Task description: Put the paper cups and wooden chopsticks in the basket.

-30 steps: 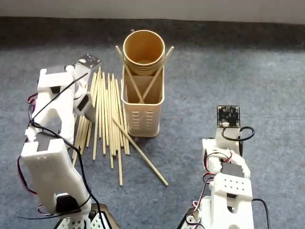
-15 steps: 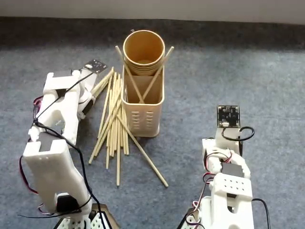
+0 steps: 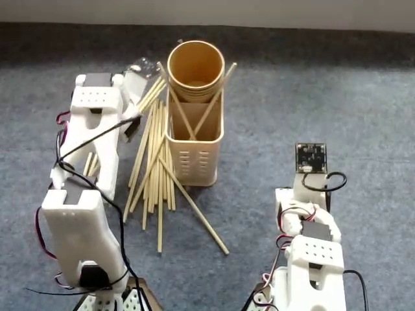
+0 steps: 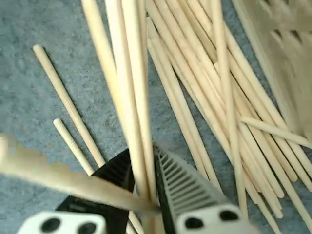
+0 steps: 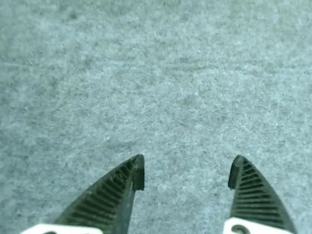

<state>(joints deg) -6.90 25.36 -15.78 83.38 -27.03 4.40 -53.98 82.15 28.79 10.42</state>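
The stack of tan paper cups [image 3: 196, 68] already sits upright in the cream slotted plastic basket [image 3: 194, 155], filling its far end. Two pale wooden chopsticks [image 3: 198, 113] lean crossed in the nearer part, propped against the cups. That side of the job looks done; the sticks are what remain.

The left arm [image 3: 91, 149] reaches along the basket's side, its head just beside the cup rim. In the left wrist view its jaws are pinched narrowly on a small bunch of thin wooden chopsticks [image 4: 134, 97], gripped close to one end. The free lengths fan out ahead rather than lying parallel, which suggests a loose bundle caught from the heap, not a tidy pick. From above, the held sticks [image 3: 152, 94] slant up toward the basket's mouth, probably so that they can be tipped in end first.

Most of the loose chopsticks [image 3: 155, 175] lie on the grey felt-covered bench [image 3: 292, 110], in a spread touching the basket's wall. One long stick [image 3: 194, 207] runs diagonally out from the basket's foot. A couple more [image 3: 91, 165] lie on the far side of the left arm, well apart from the heap.

The right arm [image 3: 311, 246] is folded near the front edge, away from everything. Its jaws stand wide over bare grey felt, holding nothing, likely parked to leave the left arm room.
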